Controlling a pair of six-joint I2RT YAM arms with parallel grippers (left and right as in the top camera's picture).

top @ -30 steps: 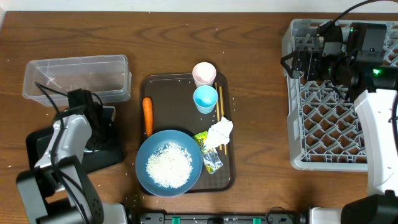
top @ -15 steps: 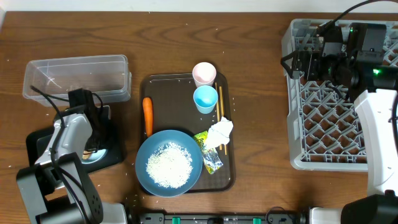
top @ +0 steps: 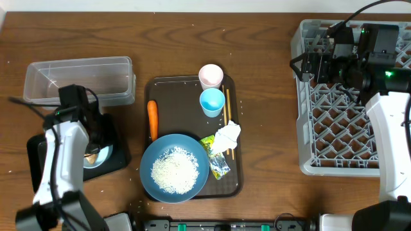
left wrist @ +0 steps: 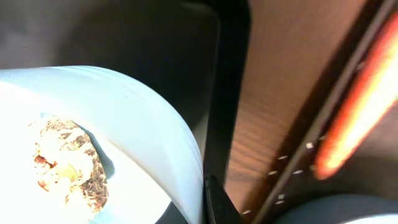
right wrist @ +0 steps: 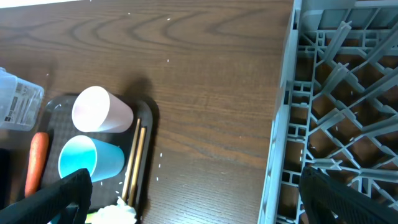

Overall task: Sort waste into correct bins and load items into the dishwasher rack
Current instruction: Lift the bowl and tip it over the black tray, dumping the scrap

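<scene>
My left gripper (top: pixel 97 146) (left wrist: pixel 208 202) is shut on the rim of the small pale-blue bowl (top: pixel 95 156) (left wrist: pixel 143 143), which is over the black tray (top: pixel 45 151). A brown food lump (left wrist: pixel 68 165) lies in the bowl. On the brown serving tray (top: pixel 186 90) are the blue plate (top: pixel 146 173) of rice (top: pixel 173 170), carrot (top: pixel 152 120), pink cup (top: pixel 210 76), light-blue cup (top: pixel 212 101), chopsticks (top: pixel 227 112), napkin (top: pixel 227 136) and wrapper (top: pixel 217 160). My right gripper (top: pixel 311 64) (right wrist: pixel 202 205) hangs open and empty over the left edge of the rack (top: pixel 347 128).
The clear tub (top: pixel 77 80) stands behind the black tray, beside my left arm. Loose rice grains dot the table around the serving tray. In the right wrist view the rack's wall (right wrist: pixel 283 124) sits right of bare wood.
My left gripper has closed on the bowl's rim. The left arm has risen, lifting the bowl over the black tray. The right arm has not moved.
</scene>
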